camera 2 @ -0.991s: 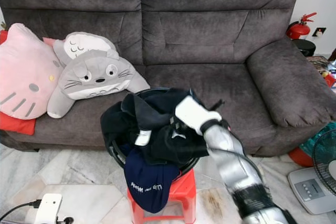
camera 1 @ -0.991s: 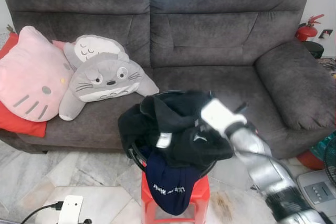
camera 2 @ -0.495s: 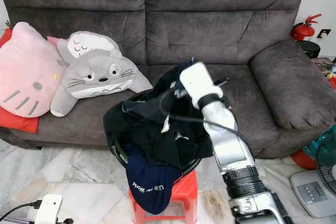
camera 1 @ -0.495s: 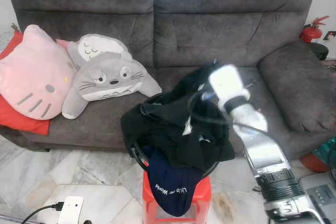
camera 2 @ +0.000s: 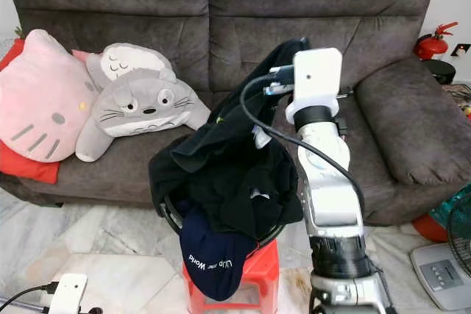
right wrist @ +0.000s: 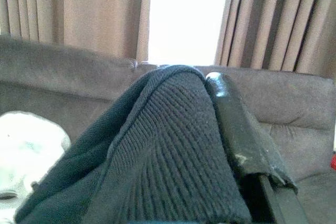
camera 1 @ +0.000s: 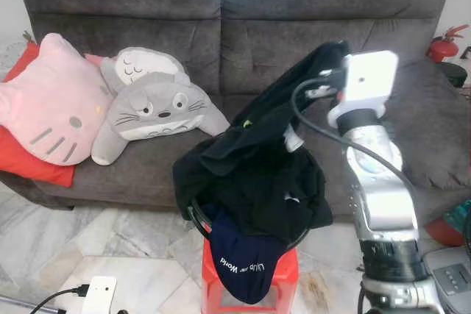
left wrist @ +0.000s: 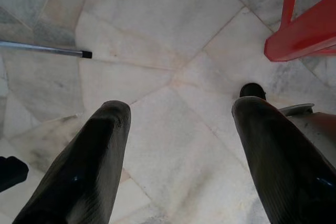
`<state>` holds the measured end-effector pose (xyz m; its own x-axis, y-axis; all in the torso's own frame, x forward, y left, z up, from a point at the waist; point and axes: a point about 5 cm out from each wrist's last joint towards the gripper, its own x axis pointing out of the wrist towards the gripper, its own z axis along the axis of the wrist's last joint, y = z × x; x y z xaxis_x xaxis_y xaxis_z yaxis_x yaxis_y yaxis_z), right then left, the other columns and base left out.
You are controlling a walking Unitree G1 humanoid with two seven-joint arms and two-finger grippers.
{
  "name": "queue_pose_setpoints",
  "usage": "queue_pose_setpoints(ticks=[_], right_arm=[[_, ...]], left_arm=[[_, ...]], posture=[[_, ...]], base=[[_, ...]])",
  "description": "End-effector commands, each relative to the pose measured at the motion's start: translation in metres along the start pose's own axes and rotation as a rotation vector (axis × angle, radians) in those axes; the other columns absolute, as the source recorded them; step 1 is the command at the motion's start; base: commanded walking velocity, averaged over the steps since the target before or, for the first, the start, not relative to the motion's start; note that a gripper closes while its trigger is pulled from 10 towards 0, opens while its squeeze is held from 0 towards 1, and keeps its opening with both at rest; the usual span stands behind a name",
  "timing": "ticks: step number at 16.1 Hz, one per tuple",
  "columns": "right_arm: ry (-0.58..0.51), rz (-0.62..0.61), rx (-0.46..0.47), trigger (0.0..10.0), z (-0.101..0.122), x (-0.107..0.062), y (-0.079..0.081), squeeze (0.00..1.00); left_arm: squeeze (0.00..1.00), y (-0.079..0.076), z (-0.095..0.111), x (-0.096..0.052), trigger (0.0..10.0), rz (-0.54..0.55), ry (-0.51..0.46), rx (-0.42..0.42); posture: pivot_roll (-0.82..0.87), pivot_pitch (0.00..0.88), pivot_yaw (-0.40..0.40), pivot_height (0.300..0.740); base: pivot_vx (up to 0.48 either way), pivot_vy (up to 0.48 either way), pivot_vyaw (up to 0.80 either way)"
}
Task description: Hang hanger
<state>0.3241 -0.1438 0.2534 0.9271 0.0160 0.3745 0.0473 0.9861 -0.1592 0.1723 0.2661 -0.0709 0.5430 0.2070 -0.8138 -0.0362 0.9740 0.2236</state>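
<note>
Hanger: cannot tell where it is; if there is one, it may be buried in the clothes at the basket
Landmark: black round basket [camera 1: 193,218], sitting on a red stool [camera 1: 287,279]
Dark garment [camera 1: 276,112]: held up by one end above the basket and toward its sofa side; the lower end trails into the clothes pile [camera 1: 257,189] in the basket
Right gripper [right wrist: 197,85]: above the basket, clamped on the top edge of the dark garment; one black finger [right wrist: 233,129] lies against the knit, the other is under the fabric
Left gripper [left wrist: 181,111]: hangs idle low beside the stool, fingers spread, holding nothing, over the marble floor [left wrist: 157,35]
Other items: navy cloth with white lettering [camera 1: 243,259] droops over the basket's front rim; grey sofa [camera 1: 294,5] behind the basket
Step in hand (judgement): pulling a garment out of the pile, probably to free a piece for hanging or to reach a hanger; hanging not yet done
Next move calls for (judgement): raise further until the trailing end clears the pile, keep the grip firm because the knit may slip, and check for snags on the basket rim
Risk (judgement): the trailing cloth could drag other clothes over the rim
</note>
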Motion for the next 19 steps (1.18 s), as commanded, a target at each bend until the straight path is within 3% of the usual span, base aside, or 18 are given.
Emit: queue_pose_setpoints(ticks=[1, 3, 4, 5, 6, 7, 9, 12, 16, 19], right_arm=[[-0.060, -0.025, 0.018, 0.0, 0.016, -0.002, -0.004, 0.00], [-0.144, -0.027, 0.033, 0.0, 0.035, -0.006, -0.002, 0.00], [-0.097, -0.018, 0.041, 0.0, 0.026, -0.011, 0.003, 0.00], [-0.013, -0.002, 0.055, 1.2, 0.009, -0.019, 0.011, 0.00], [0.027, 0.003, 0.047, 4.8, 0.002, -0.024, 0.014, 0.00], [0.075, 0.008, 0.046, 10.0, -0.008, -0.030, 0.017, 0.00], [0.155, -0.023, 0.073, 10.0, -0.025, -0.040, 0.020, 0.00], [0.166, -0.032, 0.060, 10.0, -0.033, -0.042, 0.025, 0.00], [0.266, -0.048, 0.072, 10.0, -0.057, -0.058, 0.032, 0.00], [0.229, 0.024, -0.031, 10.0, -0.059, -0.070, 0.029, 0.00]], left_arm=[[0.00, 0.003, -0.005, -0.001, 10.0, 0.005, 0.011, 0.009], [0.00, 0.003, -0.006, -0.001, 10.0, 0.008, 0.012, 0.008], [0.00, 0.003, -0.006, -0.001, 10.0, 0.008, 0.012, 0.008], [0.00, 0.003, -0.005, -0.001, 10.0, 0.008, 0.010, 0.007], [0.00, 0.003, -0.005, -0.001, 10.0, 0.008, 0.009, 0.007], [0.00, 0.004, -0.004, -0.001, 10.0, 0.008, 0.007, 0.007], [0.00, 0.005, -0.004, -0.001, 10.0, 0.011, 0.005, 0.007], [0.00, 0.008, -0.004, -0.001, 10.0, 0.012, 0.011, 0.022], [0.00, 0.010, -0.005, -0.002, 10.0, 0.013, 0.019, 0.036], [0.00, 0.011, -0.005, -0.002, 10.0, 0.017, 0.018, 0.040]], posture=[[-0.14, 0.000, 0.040, 0.740], [-0.14, 0.000, 0.038, 0.740], [-0.14, 0.000, 0.038, 0.740], [-0.14, 0.000, 0.034, 0.740], [-0.13, 0.006, 0.035, 0.740], [-0.13, 0.015, 0.037, 0.740], [-0.13, 0.027, 0.043, 0.740], [-0.13, 0.035, 0.047, 0.740], [-0.13, 0.054, 0.056, 0.740], [-0.13, 0.068, 0.057, 0.740]], base=[[0.000, 0.000, 0.00], [0.000, 0.000, 0.00], [0.000, 0.000, 0.00], [0.000, 0.000, 0.00], [0.000, 0.000, 0.00], [0.000, 0.000, 0.00], [0.000, 0.000, 0.00], [0.000, 0.000, 0.00], [0.000, 0.000, 0.00], [0.000, 0.000, 0.00]])
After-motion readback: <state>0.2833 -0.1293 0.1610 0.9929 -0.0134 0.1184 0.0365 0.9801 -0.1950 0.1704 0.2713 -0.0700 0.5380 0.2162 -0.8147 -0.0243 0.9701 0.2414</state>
